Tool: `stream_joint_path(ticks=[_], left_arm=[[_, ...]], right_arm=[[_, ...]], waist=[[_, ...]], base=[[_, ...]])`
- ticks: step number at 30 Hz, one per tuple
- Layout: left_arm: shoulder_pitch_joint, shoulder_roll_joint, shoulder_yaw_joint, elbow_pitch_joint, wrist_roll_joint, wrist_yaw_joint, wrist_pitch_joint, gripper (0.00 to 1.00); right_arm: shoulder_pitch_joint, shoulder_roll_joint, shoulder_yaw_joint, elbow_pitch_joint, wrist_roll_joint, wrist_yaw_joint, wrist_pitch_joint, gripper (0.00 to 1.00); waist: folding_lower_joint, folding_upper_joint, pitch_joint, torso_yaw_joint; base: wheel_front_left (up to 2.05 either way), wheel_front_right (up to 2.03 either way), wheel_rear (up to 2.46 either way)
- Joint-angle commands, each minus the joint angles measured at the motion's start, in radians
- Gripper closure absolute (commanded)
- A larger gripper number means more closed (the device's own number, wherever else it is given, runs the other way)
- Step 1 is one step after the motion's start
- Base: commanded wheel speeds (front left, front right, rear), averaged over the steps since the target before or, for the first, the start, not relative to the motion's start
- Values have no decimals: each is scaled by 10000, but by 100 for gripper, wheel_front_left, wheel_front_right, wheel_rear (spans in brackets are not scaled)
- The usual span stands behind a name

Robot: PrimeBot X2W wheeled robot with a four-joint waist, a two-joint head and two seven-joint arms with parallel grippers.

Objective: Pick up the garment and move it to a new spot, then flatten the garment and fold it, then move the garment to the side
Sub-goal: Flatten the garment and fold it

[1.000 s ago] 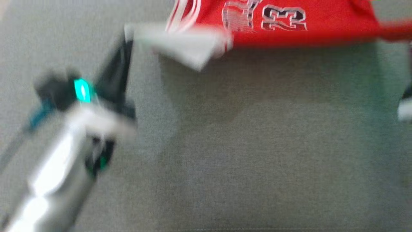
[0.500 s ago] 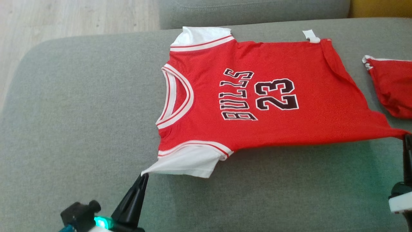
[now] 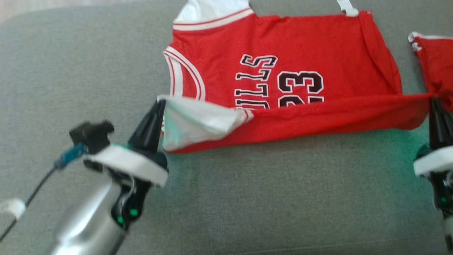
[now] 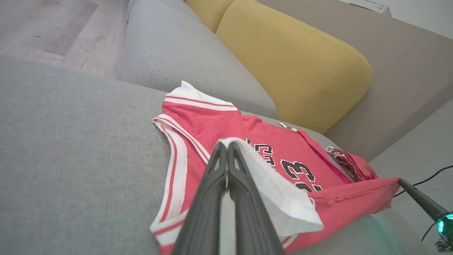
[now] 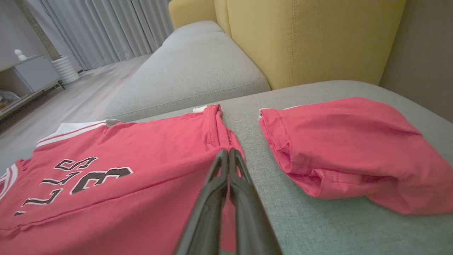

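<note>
Gripping the red Bulls jersey (image 3: 283,46) with both jaws closed, left gripper (image 3: 160,103) on the white sleeve (image 3: 198,122), right gripper (image 3: 433,101) on the hem corner (image 3: 419,106), near long edge lifted taut left-to-right between them, body flat on the grey sofa cushion (image 3: 247,198) beyond, likely folding away from both arms alike.

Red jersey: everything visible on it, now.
The jersey is thin red knit with white sleeves, red-and-white striped trim at neck and armholes, black white-edged BULLS and 23, and a small white tag at the far hem corner. It lies on the grey sofa cushion, neck toward the robot's left. Its near edge is lifted and folded over the lettering's lower part, stretched between the left gripper, shut on the near sleeve, and the right gripper, shut on the near hem corner.
</note>
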Motion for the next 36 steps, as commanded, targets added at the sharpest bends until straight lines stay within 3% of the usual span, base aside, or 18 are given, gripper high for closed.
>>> stream_joint_path(ticks=[1,5,12,13,14,15,20,30,36], left_arm=[[-692,100,495,84,4,-103,-16,100],[-2164,-226,507,1288,183,-457,-219,100],[-3500,-389,248,2419,670,-703,-655,100],[-3600,-413,179,2538,715,-730,-720,100],[-3673,-435,92,2643,749,-758,-778,62],[-3712,-472,42,2737,741,-780,-864,0],[-3391,-544,-128,2904,1147,-750,-1466,0],[-1089,-753,-111,2867,2007,768,-1651,0],[-828,-715,-271,3344,1940,1199,-914,0]], right_arm=[[-396,-123,228,-48,-85,65,-31,100],[-1542,-99,638,764,-79,65,-199,100],[-2568,-131,1415,1841,70,65,-493,100],[-2662,-88,1517,2010,163,65,-513,76],[-2750,-46,1581,2181,262,65,-543,4],[-2833,-24,1612,2335,320,65,-613,0],[-2902,45,1718,2657,429,65,-1046,0],[-1912,156,1782,2532,922,65,-1247,0],[-1872,73,2040,2705,1139,65,-1190,0]], waist=[[-3,0,293,-165],[-3,0,704,-334],[-3,0,1177,-411],[-3,0,1205,-405],[-3,0,1227,-395],[-3,0,1235,-382],[-3,0,1067,-270],[-3,0,524,-177],[-3,0,443,-266]], base=[[0,0,0],[0,0,0],[0,0,0],[0,0,0],[0,0,0],[0,0,0],[0,0,0],[0,0,0],[0,0,0]])
